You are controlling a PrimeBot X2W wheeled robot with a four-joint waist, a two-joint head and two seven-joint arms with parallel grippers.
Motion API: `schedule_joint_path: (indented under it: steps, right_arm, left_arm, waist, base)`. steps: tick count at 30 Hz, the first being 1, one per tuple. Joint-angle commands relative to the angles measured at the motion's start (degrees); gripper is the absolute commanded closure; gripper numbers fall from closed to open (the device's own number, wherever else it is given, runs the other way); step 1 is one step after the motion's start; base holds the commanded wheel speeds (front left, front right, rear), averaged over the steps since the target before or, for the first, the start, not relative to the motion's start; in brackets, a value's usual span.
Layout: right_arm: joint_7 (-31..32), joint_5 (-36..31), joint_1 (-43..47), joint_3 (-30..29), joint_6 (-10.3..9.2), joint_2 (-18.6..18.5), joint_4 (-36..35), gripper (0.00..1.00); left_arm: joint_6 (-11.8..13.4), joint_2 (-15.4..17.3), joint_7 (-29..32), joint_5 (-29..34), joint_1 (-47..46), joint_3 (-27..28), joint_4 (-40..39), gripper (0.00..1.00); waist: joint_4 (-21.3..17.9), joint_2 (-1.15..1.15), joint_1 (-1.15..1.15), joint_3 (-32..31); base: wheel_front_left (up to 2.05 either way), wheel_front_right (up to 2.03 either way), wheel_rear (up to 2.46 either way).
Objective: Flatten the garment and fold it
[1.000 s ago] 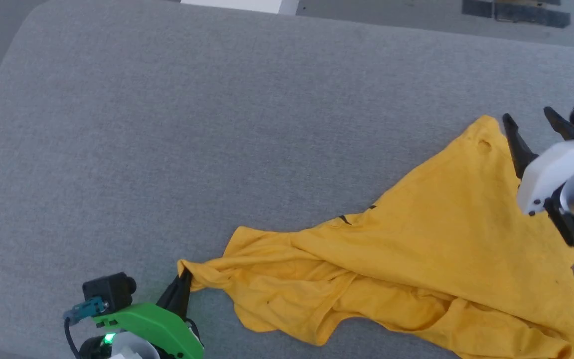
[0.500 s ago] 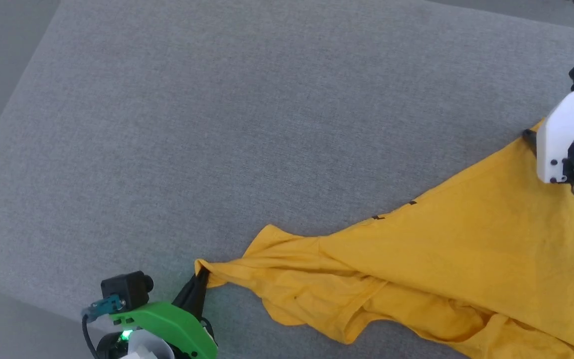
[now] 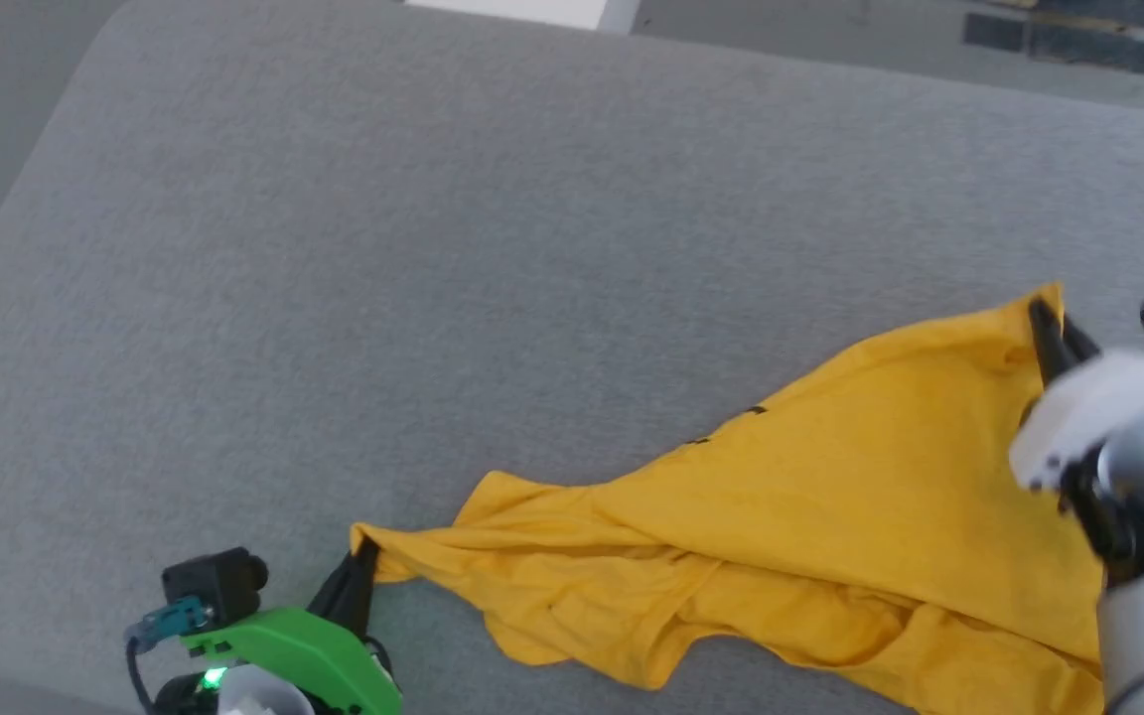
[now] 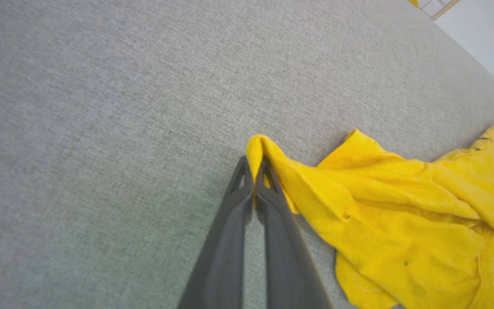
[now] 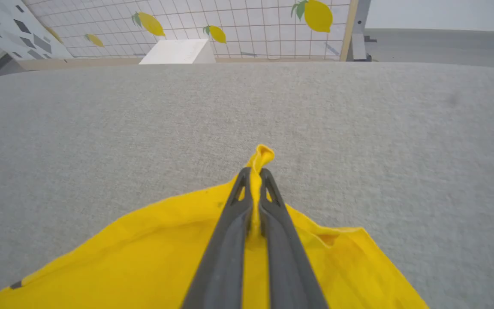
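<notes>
Holds the garment (image 3: 830, 516) by two corners on a grey padded surface (image 3: 433, 248). At lower left of the head view, grips one bunched yellow corner with the left pincer (image 3: 361, 561), dark fingers pressed together on the cloth, just ahead of the arm's green housing (image 3: 304, 650). At the right edge of the same view, clamps the far pointed corner with the right pincer (image 3: 1049, 318), fingers together around a twisted tip of fabric, beside a blurred white wrist casing (image 3: 1088, 407). Stretches the cloth into a rough triangle between the two grips, across the lower right of the frame, smooth along the upper edge, rumpled and folded over along the lower. Shows the plain mustard side up, with two small black marks (image 3: 754, 409) at the upper edge. In the left wrist view, pinches a fold that stands up past the fingertips, with the shirt trailing off to the right. In the right wrist view, faces a tiled wall (image 5: 272, 25) with lemon prints and a white box (image 5: 178, 51) beyond the far edge of the surface.
</notes>
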Motion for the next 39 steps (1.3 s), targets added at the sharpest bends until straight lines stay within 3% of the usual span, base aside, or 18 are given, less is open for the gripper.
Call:
schedule_joint_path:
  steps: [1, 6, 10, 13, 18, 23, 29, 33, 39]
  right_arm:
    - [-2.46, 0.75, 2.97, -0.20, -0.09, 0.39, -1.76, 1.00]
    - [-9.29, 2.73, 13.04, -1.47, -0.09, 2.98, -9.51, 1.00]
    - [-11.28, 3.69, 19.41, -1.42, -0.09, 4.15, -14.16, 1.00]
    - [-9.93, 3.88, 23.57, -1.20, -0.09, 4.63, -19.04, 1.00]
    - [-4.77, 2.69, 21.66, -0.36, -0.09, 3.04, -24.98, 1.00]
    - [3.12, 1.38, 13.46, 2.55, -0.09, -4.74, -29.30, 1.00]
    - [10.29, 2.53, -3.20, 9.58, -0.09, -13.75, -28.84, 1.00]
    - [13.25, 3.10, -16.70, 14.89, -0.09, -17.23, -25.33, 1.00]
    - [14.62, 1.42, -38.13, 21.37, -0.09, -18.37, -17.16, 1.00]
  left_arm:
    - [0.38, 0.62, 0.09, -0.20, 0.69, 0.52, -0.53, 1.00]
    - [1.26, 1.74, 0.55, -0.20, 2.16, 1.26, -2.15, 1.00]
    - [2.02, 2.06, -0.48, 0.16, 2.75, 2.10, -3.42, 1.00]
    - [1.91, 2.76, -1.98, 0.47, 1.50, 3.36, -5.43, 1.00]
    - [0.62, 3.52, -2.54, -1.42, -5.14, 6.17, -7.76, 1.00]
    - [-0.41, 4.92, 0.49, -5.07, -17.62, 9.28, -7.92, 1.00]
    - [-1.06, 6.46, 4.00, -6.86, -36.39, 10.67, -4.91, 1.00]
    - [0.32, 6.87, 4.80, -5.71, -49.74, 10.99, -1.39, 1.00]
    - [2.47, 9.04, 3.50, -0.40, -69.75, 10.78, 5.20, 1.00]
  waist:
    - [-3.58, 0.00, 0.00, -3.30]
    - [-7.10, 0.00, 0.00, -5.71]
    - [-9.55, 0.00, 0.00, -7.24]
    - [-11.68, 0.00, 0.00, -8.50]
    - [-12.29, 0.00, 0.00, -8.43]
    - [-13.13, 0.00, 0.00, -6.02]
    - [-14.43, 0.00, 0.00, 0.10]
    - [-15.23, 0.00, 0.00, 5.52]
    - [-16.72, 0.00, 0.00, 13.35]
  base:
    - [0.00, 0.00, 0.00]
    - [0.00, 0.00, 0.00]
    - [0.00, 0.00, 0.00]
    - [0.00, 0.00, 0.00]
    - [0.00, 0.00, 0.00]
    - [0.00, 0.00, 0.00]
    - [0.00, 0.00, 0.00]
    - [0.00, 0.00, 0.00]
    - [0.00, 0.00, 0.00]
